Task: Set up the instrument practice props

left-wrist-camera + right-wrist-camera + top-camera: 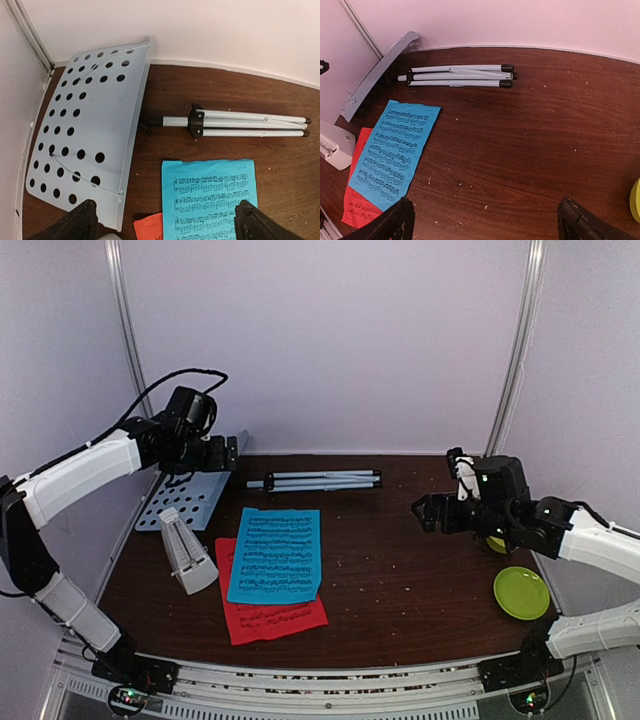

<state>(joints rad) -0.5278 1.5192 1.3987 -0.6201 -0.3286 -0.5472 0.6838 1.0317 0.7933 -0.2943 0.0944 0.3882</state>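
Robot lab booth, white walls (330,340)

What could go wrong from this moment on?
1. The blue sheet lies on the red sheet; picking up one may drag both.
2. The metronome sits beside the desk, under the open left gripper; lifting the desk could knock it.

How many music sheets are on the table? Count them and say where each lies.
2. The blue sheet lies left of centre; the red sheet lies partly under it. Others could be hidden beneath.
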